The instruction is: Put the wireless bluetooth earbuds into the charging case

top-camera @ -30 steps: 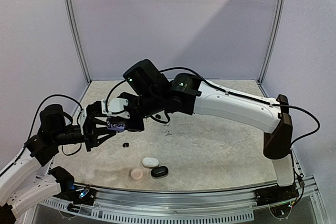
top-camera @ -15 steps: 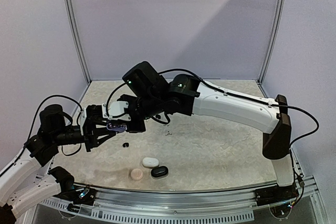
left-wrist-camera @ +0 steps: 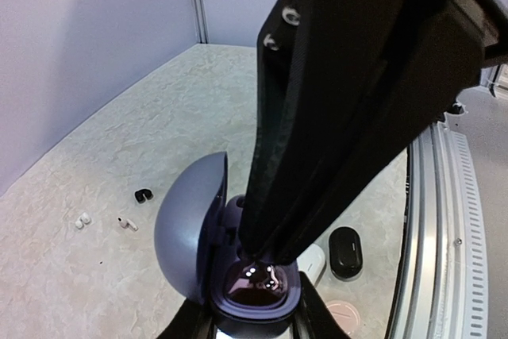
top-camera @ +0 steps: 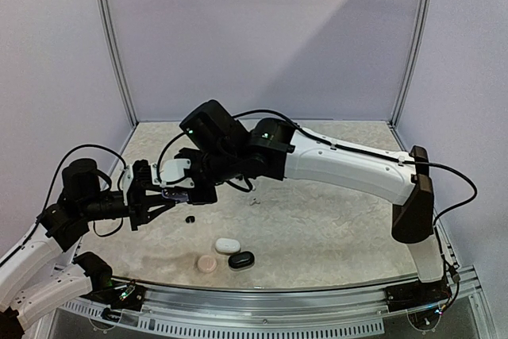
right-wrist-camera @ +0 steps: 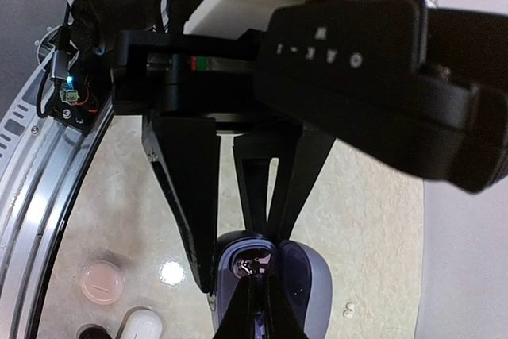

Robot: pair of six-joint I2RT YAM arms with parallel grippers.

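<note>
The left fingers (left-wrist-camera: 311, 315) are clenched around the base of an open lavender charging case (left-wrist-camera: 186, 228), holding it above the bench (left-wrist-camera: 95, 196). The right fingers (left-wrist-camera: 333, 140) reach down into the case. Their tips are pinched nearly together on a glossy dark earbud (left-wrist-camera: 258, 279) lying in the well just beneath them.

Your open case (left-wrist-camera: 254, 311) hangs above the left part of the table (top-camera: 333, 232), clamped in the fingers of the left gripper (top-camera: 163, 196), with its lid standing up beside the base. The right gripper (right-wrist-camera: 259, 275) comes in from the right, its tips down inside the case. On the table just in front of the case lies a single earbud (top-camera: 190, 218), and a pair of earbuds (top-camera: 254, 201) lies to its right, farther back. Three closed cases (top-camera: 227, 245) huddle together nearer the front edge.
</note>
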